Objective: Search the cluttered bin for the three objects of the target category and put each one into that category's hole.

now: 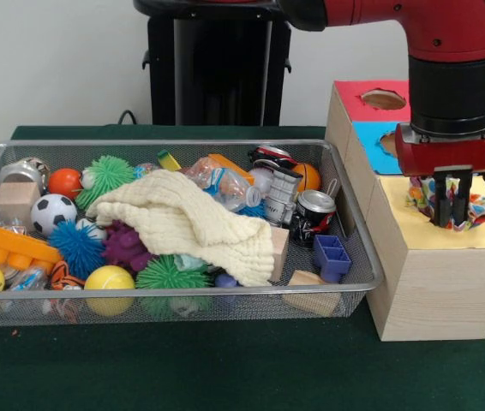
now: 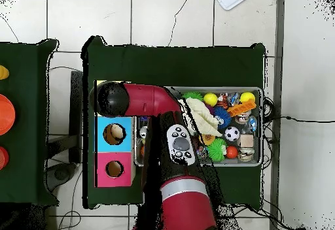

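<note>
Between my pincer's (image 1: 452,208) fingers sits a pinched patterned cloth (image 1: 477,208); I fear it snagging the yellow hole's edge.

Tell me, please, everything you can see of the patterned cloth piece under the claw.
The cloth piece is a crumpled, soft-looking fabric scrap with a busy print of white, green, orange and blue. It sits bunched on the yellow section of the wooden box, beside the bin. The claw stands down in its middle, its dark fingers pressed into the folds, apparently gripping it.

Red arm (image 1: 414,21), black wrist, perhaps silver-banded red hand (image 1: 451,205)
</note>
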`<state>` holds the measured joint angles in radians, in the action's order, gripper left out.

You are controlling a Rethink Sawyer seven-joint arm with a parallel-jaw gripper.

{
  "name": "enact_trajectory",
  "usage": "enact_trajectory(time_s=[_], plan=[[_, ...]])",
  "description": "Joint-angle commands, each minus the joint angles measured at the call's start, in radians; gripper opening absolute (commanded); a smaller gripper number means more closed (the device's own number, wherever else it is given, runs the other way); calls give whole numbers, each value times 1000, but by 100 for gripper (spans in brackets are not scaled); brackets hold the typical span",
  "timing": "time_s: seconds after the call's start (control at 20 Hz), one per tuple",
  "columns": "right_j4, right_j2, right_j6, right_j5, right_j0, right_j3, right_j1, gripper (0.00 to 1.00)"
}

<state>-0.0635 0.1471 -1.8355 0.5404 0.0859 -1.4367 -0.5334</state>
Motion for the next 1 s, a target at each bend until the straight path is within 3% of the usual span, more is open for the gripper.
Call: enact_trajectory(time_s=[0.05, 0.45, 1.0], plan=[[31, -51, -196, -217, -22, 56, 308, 0], [39, -126, -197, -158, -70, 109, 362, 0], [-16, -81, -166, -65, -38, 77, 347, 0]])
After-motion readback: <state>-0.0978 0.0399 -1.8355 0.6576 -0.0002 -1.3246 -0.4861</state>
